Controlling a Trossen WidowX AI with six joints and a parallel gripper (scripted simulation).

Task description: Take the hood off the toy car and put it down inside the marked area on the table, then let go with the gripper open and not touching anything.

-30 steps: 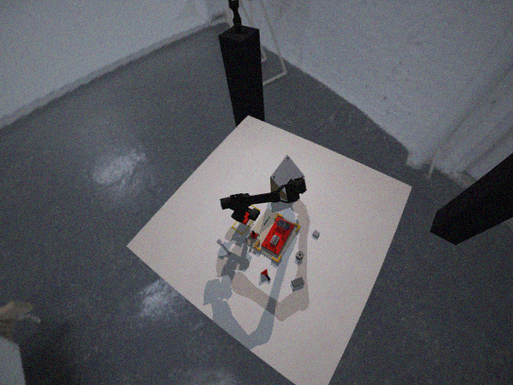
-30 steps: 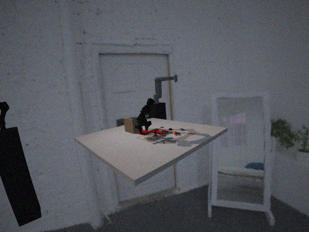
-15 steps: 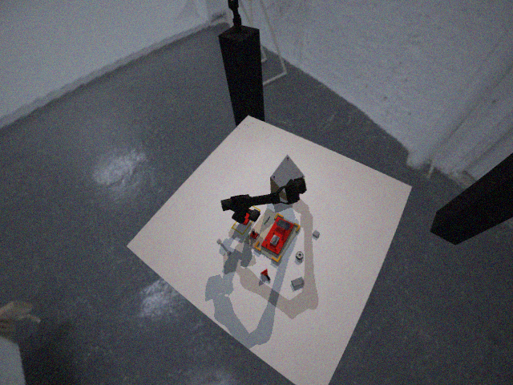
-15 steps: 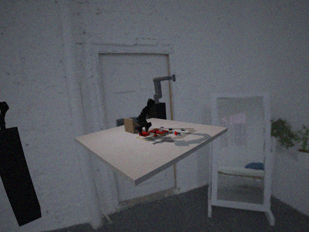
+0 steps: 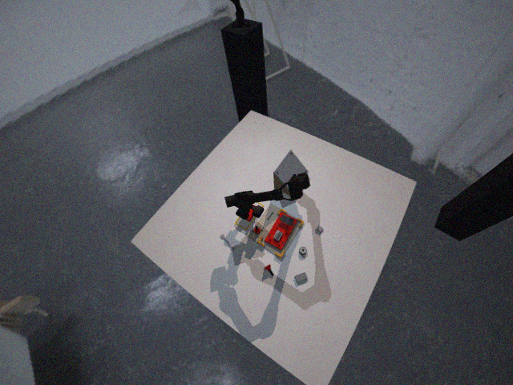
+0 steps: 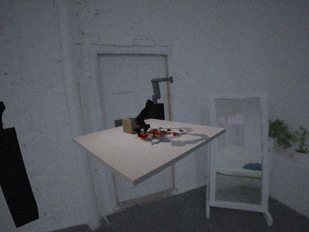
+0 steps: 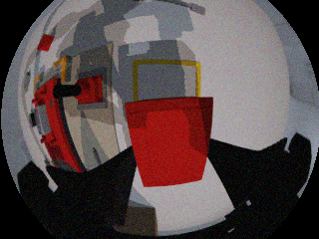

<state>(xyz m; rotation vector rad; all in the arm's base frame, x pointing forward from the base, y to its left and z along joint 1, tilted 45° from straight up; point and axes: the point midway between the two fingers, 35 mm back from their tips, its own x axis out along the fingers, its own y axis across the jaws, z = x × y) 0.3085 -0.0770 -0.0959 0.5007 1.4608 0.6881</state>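
Note:
The hood (image 5: 250, 214) (image 6: 143, 135) (image 7: 169, 149) is a red, slightly tapered piece. My gripper (image 5: 250, 212) (image 6: 142, 134) (image 7: 170, 145) is shut on it, with one dark finger at each side. The marked area, a yellow outline (image 5: 236, 223) (image 7: 166, 62), lies under and beyond the hood, which hides its near part in the wrist view. The hood is low over the table; whether it touches is unclear. The red toy car (image 5: 285, 232) (image 6: 156, 131) (image 7: 52, 131) lies beside the area, within yellow corner marks.
A tall box (image 5: 289, 164) (image 6: 128, 126) stands behind the hood, near the arm. A red part with a black peg (image 5: 257, 228) (image 7: 92, 90) sits between car and area. A grey block (image 5: 300, 277), a wheel (image 5: 302, 253) and a red piece (image 5: 268, 268) lie beyond the car.

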